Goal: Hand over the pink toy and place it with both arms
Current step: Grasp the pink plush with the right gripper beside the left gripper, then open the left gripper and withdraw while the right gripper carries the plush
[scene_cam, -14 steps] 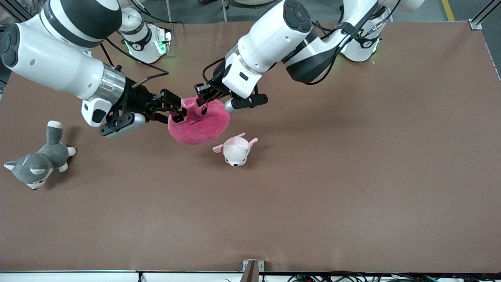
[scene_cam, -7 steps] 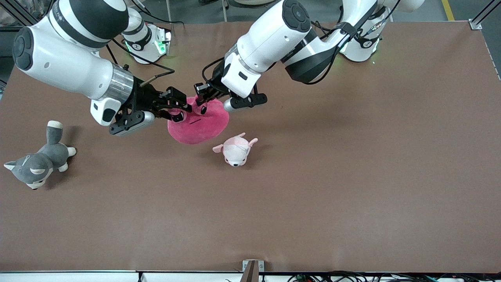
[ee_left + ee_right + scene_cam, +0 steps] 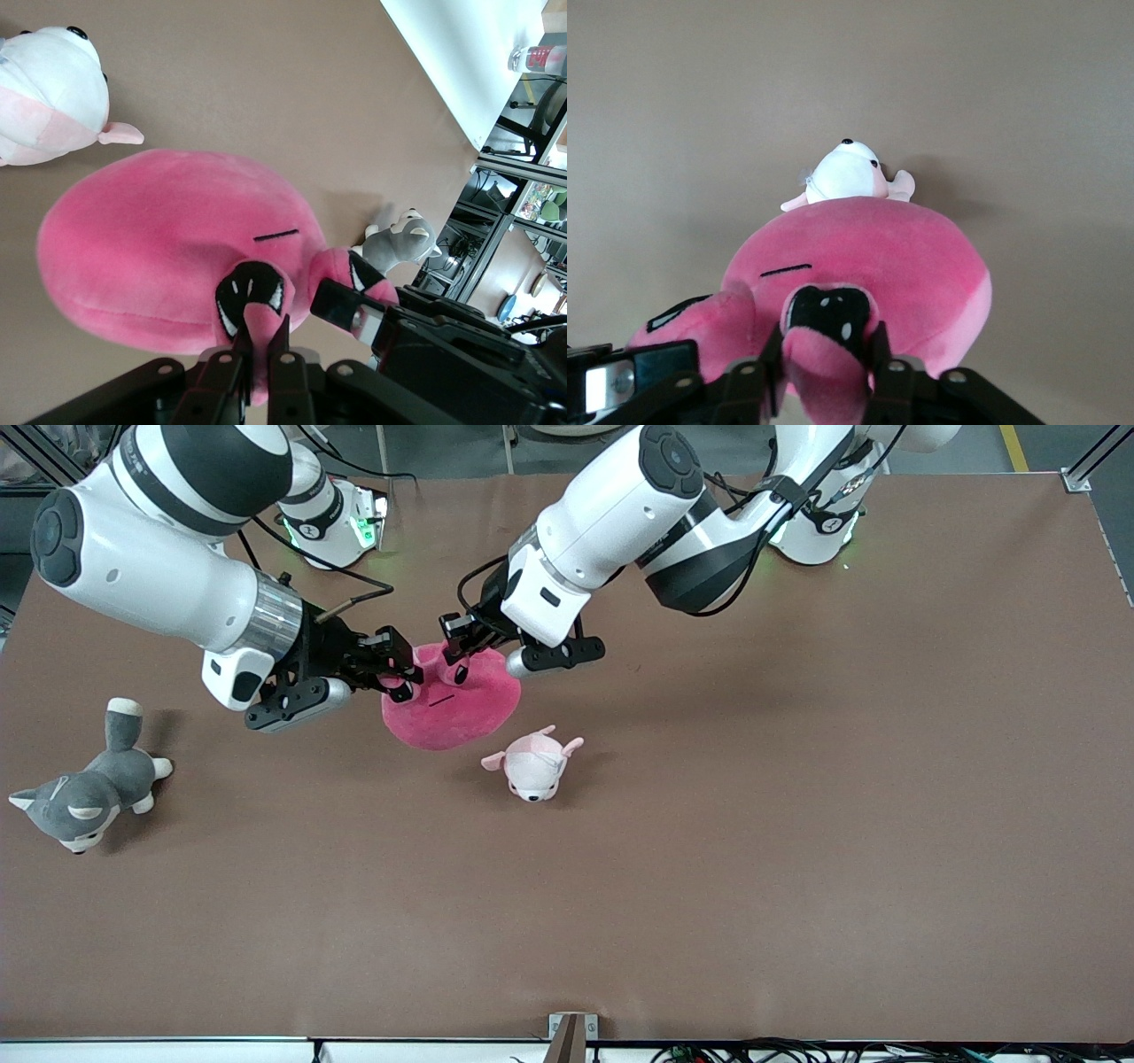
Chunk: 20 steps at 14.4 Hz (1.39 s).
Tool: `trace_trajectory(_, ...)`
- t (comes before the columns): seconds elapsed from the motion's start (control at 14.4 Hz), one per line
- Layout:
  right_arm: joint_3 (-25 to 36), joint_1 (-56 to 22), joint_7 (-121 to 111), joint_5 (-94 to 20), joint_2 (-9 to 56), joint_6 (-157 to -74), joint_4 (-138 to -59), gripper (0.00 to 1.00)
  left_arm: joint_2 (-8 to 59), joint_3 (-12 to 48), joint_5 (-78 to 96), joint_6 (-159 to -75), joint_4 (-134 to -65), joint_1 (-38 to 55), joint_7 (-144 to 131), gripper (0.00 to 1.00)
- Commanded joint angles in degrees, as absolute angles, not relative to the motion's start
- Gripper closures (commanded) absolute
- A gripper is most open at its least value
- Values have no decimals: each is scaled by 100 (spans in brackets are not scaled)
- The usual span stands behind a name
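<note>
The pink toy (image 3: 452,707) hangs in the air between the two arms, over the table (image 3: 709,850) near the robots' end, just above and beside the small pale pink-and-white plush (image 3: 533,764) that lies nearer the front camera. The left end effector (image 3: 461,648) is clamped tight on a small flap at the top of the toy, beside one black eye; in the left wrist view its fingers (image 3: 232,376) pinch that flap with almost no gap. The right end effector (image 3: 400,677) meets the toy from the right arm's end of the table, and the right wrist view shows its fingers (image 3: 764,367) still about half open on either side of another pink flap at the toy's top edge, closing on the plush. So both end effectors are at the same upper rim, close together, but only the left one grips it yet, while the round body sags below them toward the table. The handover seems to hinge on this: the right grip has to finish closing before the left one lets go. A grey-and-white plush husky (image 3: 87,793) lies well apart toward the right arm's end.
</note>
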State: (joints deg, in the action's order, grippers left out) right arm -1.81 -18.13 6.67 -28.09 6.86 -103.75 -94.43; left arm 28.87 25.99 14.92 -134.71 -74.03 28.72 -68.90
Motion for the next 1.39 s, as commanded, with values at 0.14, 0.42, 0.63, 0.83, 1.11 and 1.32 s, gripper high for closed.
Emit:
trace_trajectory(0.14,-149,-1846,712,-2751,642,-10169,-9475,84,2936,2584,1582,-13518,-7277,2892,-6935,85)
trace_trajectory(0.42,-141,-1819,712,-2751,642,-10002,-9457,88,2936,2549,1512,-13491,-7304,2830,-6891,40)
trace_trajectory(0.63,-132,-1811,712,-2751,633,-9914,-9431,89,2918,2470,1214,-13456,-7321,2804,-6855,0)
trace_trajectory(0.83,-106,-1767,651,-2751,624,-9870,-9431,91,2909,2461,1055,-13421,-7321,2655,-6820,0)
trace_trajectory(1.11,-105,-1276,642,-2323,633,-9826,-9440,95,2883,2435,793,-13054,-7374,2233,-6523,0)
trace_trajectory(1.32,-105,-1029,642,-1583,642,-9861,-9439,95,2865,2443,-147,-12211,-7365,1847,-5979,0)
